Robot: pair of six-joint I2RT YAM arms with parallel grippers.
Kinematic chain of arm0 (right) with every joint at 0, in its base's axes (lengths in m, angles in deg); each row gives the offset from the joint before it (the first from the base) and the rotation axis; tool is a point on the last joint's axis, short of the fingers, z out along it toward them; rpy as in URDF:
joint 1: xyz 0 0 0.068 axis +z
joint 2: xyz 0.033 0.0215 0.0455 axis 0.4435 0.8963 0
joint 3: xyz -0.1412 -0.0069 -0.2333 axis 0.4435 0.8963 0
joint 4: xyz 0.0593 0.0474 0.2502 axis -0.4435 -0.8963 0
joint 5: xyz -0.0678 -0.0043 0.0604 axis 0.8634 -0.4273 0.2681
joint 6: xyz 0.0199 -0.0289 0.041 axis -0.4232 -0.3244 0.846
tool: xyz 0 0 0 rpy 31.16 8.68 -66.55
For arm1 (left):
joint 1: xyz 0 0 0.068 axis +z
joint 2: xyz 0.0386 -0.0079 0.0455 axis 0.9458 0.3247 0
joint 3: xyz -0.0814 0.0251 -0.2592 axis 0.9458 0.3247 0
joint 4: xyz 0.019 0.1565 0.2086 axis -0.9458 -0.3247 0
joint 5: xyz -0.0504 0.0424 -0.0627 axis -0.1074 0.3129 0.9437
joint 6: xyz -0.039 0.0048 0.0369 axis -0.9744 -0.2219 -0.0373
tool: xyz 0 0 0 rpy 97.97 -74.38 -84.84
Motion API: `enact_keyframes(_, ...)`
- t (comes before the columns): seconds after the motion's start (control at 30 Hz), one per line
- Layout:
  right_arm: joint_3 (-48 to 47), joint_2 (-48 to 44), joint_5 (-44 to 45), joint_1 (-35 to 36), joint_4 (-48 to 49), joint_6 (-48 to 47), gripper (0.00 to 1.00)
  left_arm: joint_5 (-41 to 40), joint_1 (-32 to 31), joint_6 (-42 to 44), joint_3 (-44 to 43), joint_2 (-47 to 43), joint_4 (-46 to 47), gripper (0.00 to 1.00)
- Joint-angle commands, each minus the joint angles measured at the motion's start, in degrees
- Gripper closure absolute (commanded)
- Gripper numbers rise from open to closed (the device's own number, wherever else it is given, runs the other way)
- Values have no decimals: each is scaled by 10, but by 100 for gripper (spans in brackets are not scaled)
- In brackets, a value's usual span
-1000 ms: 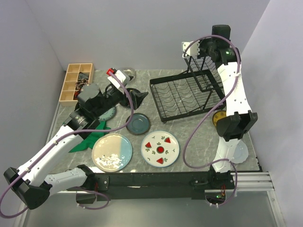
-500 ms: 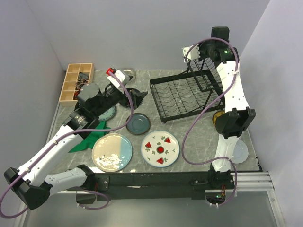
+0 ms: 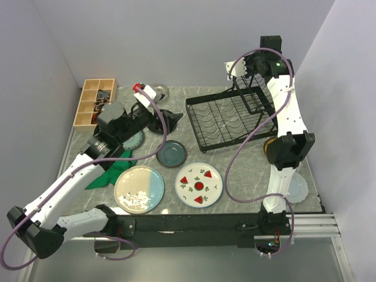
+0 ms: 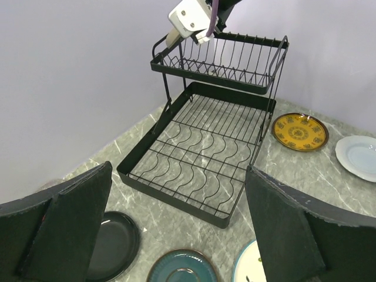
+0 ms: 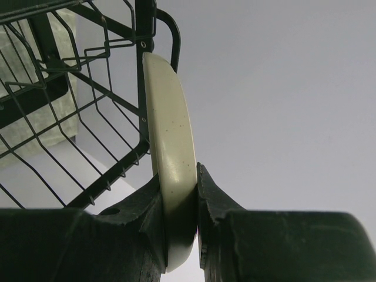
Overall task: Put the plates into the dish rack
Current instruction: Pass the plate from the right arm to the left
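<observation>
Top external: right arm [image 3: 291, 117] tall beside the dish rack [image 3: 229, 120], right pincer [image 5: 178, 182] tight on a cream plate [image 5: 170, 129].

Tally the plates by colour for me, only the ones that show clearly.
Black: 1
Slate-blue: 1
Cream-and-blue: 1
White with watermelon slices: 1
Yellow patterned: 1
Pale white: 1
Cream, in the right hand: 1
Total: 7 clear; another plate hides under the left arm.

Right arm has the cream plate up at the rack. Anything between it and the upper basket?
No loose object visible. The right gripper holds the cream plate on edge right beside the corner post of the upper basket; only that post and the basket wires are near it.
</observation>
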Motion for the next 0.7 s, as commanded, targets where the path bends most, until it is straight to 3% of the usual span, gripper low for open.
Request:
enact_keyframes(0.0, -16, 3, -6, -4, 51, -1, 100, 15, 5, -7, -6, 1, 23, 1)
enact_keyframes(0.67, -10, 19, -21, -2, 80, 10, 100, 35, 26, -22, -8, 9, 25, 1)
